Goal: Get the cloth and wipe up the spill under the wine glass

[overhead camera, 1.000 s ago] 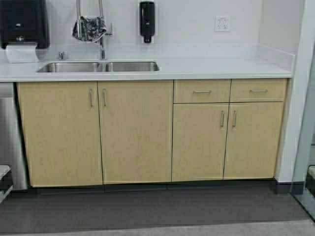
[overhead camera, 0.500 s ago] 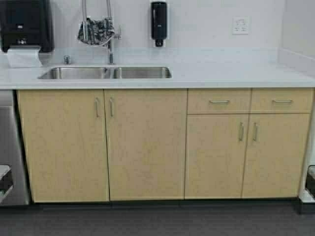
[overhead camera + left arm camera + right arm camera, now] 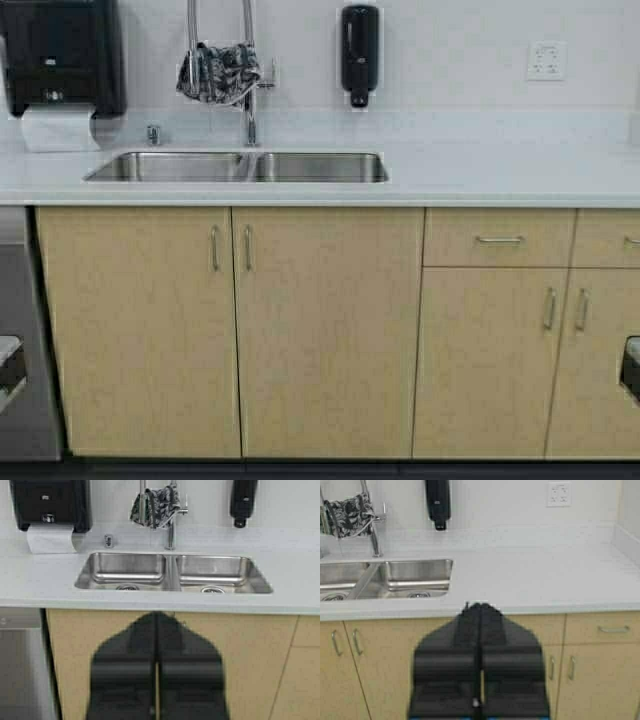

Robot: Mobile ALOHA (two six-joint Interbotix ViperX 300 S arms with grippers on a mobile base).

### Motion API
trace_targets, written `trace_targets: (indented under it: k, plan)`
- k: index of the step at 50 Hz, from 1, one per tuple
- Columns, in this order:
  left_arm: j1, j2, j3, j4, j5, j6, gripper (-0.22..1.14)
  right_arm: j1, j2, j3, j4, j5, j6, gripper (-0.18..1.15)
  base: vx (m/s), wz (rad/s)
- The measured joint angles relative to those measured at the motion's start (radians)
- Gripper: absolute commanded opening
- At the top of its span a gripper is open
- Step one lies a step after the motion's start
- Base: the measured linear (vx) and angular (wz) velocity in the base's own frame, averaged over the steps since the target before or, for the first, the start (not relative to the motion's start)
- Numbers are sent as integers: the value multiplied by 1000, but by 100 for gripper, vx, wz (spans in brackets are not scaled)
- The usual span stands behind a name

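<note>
The cloth (image 3: pixel 218 72), dark with a white leafy print, hangs bunched over the tall faucet (image 3: pixel 248 110) behind the double sink (image 3: pixel 240 166). It also shows in the left wrist view (image 3: pixel 156 504) and the right wrist view (image 3: pixel 349 511). The wine glass is out of view, and no spill shows. My left gripper (image 3: pixel 156 614) is shut and empty, held in front of the cabinet below the sink. My right gripper (image 3: pixel 480 605) is shut and empty, level with the counter edge to the right of the sink. Only a small part of each arm shows in the high view.
A white counter (image 3: pixel 500 175) runs over tan cabinets (image 3: pixel 330 330) with drawers (image 3: pixel 498 238). A black paper towel dispenser (image 3: pixel 62 55) with a white sheet hangs at the left. A black soap dispenser (image 3: pixel 358 50) and an outlet (image 3: pixel 545 60) are on the wall.
The robot has driven forward towards the counter and a little left: sink, cloth and cabinets look larger and sit further right in the high view. The floor has dropped out of sight.
</note>
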Motion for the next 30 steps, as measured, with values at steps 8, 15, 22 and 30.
trace_targets:
  k: [8, 15, 22, 30]
  plan:
    - [2, -17, 3, 2, 0, -2, 2, 12, -15, 0, -14, 0, 0, 6, 45, 7]
    - [2, -20, 12, 2, 2, -9, 2, 14, -43, 6, -28, 0, 0, 6, 43, 12]
    - [2, -21, 17, 0, 0, -11, 2, 12, -55, 9, -28, 0, 0, 6, 41, 15]
    - [2, -21, 18, 0, 2, -12, 2, 12, -55, 9, -28, -9, 0, 6, 39, 18]
